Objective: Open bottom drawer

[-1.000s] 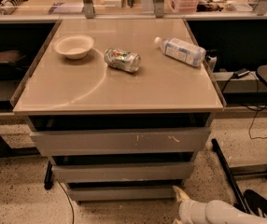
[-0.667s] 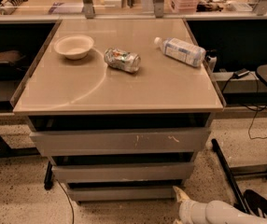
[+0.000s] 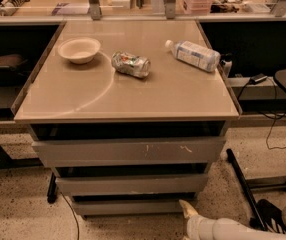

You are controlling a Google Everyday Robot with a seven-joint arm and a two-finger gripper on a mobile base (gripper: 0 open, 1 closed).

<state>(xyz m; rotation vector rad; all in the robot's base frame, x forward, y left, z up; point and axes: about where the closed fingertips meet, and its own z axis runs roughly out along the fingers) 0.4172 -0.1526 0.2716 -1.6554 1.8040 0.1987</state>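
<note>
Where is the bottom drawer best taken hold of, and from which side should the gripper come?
The bottom drawer has a plain front without a handle, so its top edge, under the dark gap, is probably the best part to hook. The gripper sits low at the drawer's right end, so coming from the front right seems shortest.

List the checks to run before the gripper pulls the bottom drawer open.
1. Target found: bottom drawer, the slimmest front under two taller ones: ok.
2. Gripper at drawer height, by the drawer's right end: ok.
3. Gripper hooked on the drawer front: cannot tell.
4. Floor ahead of the drawer: a black cable lies near its left end: not ok.
5. Bowl, crushed can and water bottle sit well back from the front edge of the tabletop: ok.
</note>
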